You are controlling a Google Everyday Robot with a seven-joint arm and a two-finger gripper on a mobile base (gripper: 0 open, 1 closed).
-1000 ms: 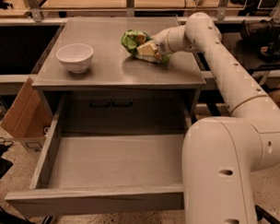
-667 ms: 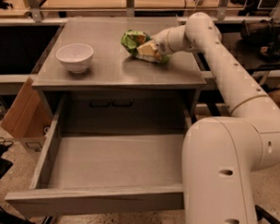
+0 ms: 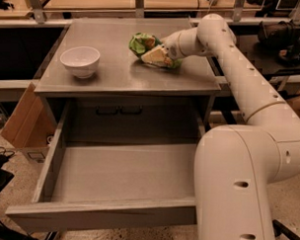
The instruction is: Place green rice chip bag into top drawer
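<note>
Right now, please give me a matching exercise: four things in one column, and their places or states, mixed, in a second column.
1. round white bowl
2. crumpled bright-green foil rice chip bag
3. wide grey metal top drawer
4. cream robot gripper

a. pulled open below the tabletop
b. against the bag
c. left part of the tabletop
d. middle of tabletop, at the gripper

Pairs: 1-c, 2-d, 3-a, 4-b

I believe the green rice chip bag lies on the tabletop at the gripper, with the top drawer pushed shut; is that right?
Not quite: the camera view shows the top drawer pulled open. The green rice chip bag does lie on the tabletop at the gripper.
</note>
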